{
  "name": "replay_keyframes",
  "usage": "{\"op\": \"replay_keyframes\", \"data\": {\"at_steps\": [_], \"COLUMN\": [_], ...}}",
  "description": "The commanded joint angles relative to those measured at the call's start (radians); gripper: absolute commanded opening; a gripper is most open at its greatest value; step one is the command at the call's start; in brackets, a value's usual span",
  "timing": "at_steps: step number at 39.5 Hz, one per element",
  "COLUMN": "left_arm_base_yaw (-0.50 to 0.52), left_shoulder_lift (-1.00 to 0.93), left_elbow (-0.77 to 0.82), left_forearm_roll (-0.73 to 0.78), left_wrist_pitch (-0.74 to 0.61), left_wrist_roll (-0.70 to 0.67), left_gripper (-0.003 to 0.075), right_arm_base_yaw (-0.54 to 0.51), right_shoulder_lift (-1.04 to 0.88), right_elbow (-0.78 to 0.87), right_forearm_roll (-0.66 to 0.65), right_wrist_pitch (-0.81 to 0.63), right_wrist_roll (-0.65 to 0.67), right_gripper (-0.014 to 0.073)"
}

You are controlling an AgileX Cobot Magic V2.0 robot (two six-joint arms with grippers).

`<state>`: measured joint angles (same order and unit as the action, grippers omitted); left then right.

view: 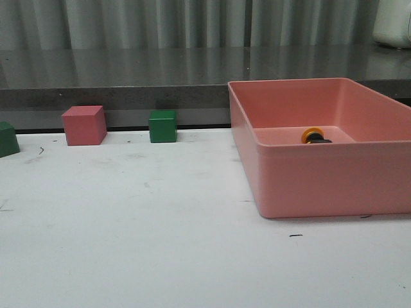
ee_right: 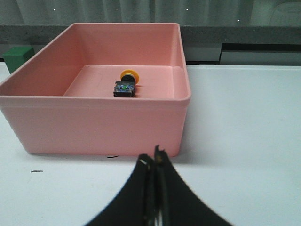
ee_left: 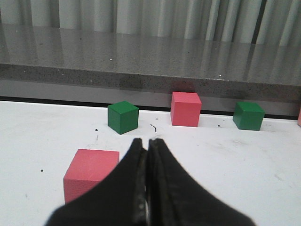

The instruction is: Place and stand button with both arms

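Only button [view: 314, 135] inside pink bin [view: 321, 179]

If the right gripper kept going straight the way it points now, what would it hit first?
Most likely the near wall of the pink bin. The right gripper, shut and empty, points at it over bare table. The button lies on its side beyond that wall, inside the bin. Depth is hard to judge.
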<state>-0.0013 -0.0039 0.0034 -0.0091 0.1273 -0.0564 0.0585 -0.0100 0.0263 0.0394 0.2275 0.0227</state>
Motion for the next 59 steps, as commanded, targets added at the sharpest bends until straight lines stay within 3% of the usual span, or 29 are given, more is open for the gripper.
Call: {"op": "replay_keyframes", "data": {"at_steps": [1,40,51,59], "left_arm_base_yaw": [-0.008,-0.008,-0.008,-0.008], "left_shoulder_lift": [-0.024,-0.024,-0.024,-0.024], "left_elbow": [0.007,0.007,0.007,0.007], "left_forearm_roll": [-0.008,-0.008,-0.008,-0.021], "left_wrist_pitch": [-0.086,-0.088,-0.096,-0.191], "left_wrist_roll": [-0.002,-0.002,-0.002,-0.002], "left_gripper": [-0.0020,-0.0020,-0.0020,-0.0020], "right_arm_base_yaw": [-0.006,-0.006,-0.006,-0.006], "right_shoulder_lift": [-0.018,-0.018,-0.018,-0.018], "right_elbow": [-0.004,-0.004,-0.004,-0.004], "right_forearm_roll": [-0.004,-0.004,-0.004,-0.003], "right_wrist_pitch": [-0.088,-0.089,-0.167,-0.174], "right_wrist_roll": [-0.006,-0.006,-0.006,-0.005], "right_gripper": [-0.0071,-0.0071,-0.0071,-0.0071]}}
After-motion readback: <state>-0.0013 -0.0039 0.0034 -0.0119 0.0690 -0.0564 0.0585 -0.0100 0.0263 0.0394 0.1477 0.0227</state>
